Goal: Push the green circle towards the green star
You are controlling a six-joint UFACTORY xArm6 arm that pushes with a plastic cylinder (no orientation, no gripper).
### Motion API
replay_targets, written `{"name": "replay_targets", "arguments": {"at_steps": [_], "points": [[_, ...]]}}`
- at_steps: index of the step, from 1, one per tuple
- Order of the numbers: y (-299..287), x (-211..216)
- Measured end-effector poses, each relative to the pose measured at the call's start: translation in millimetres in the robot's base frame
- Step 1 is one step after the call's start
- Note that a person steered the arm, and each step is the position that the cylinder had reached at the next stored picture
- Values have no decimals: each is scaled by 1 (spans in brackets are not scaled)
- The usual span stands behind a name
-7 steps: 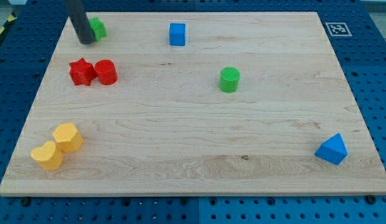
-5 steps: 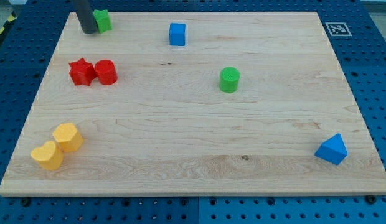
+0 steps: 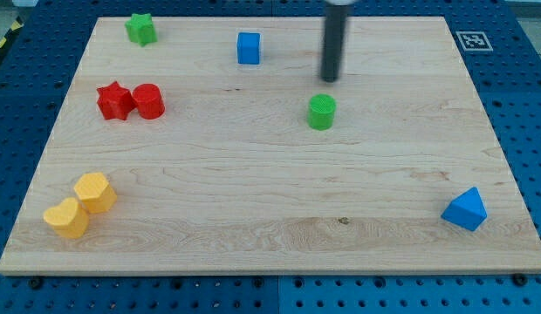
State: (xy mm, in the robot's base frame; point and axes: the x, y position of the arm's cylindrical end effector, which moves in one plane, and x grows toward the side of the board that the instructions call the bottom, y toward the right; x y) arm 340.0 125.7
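Observation:
The green circle (image 3: 321,112) stands a little right of the board's middle, in the upper half. The green star (image 3: 140,28) sits near the board's top left corner, fully in view. My tip (image 3: 329,78) is at the lower end of the dark, motion-blurred rod, just above the green circle in the view and slightly to its right, with a small gap between them. The star lies far to the left of both.
A blue cube (image 3: 248,47) sits top middle. A red star (image 3: 115,100) and a red cylinder (image 3: 149,101) touch at the left. Two yellow blocks (image 3: 80,205) lie bottom left. A blue triangle (image 3: 465,209) lies bottom right. The board's right edge (image 3: 493,131) is near it.
My rod has swept from beside the green star at the top left across to just above the green circle. The star moved slightly up and is now uncovered. Other blocks stayed.

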Motion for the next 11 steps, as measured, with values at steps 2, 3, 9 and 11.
{"name": "replay_targets", "arguments": {"at_steps": [2, 3, 9, 11], "points": [[31, 106], [31, 106], [-80, 74], [-106, 74]]}}
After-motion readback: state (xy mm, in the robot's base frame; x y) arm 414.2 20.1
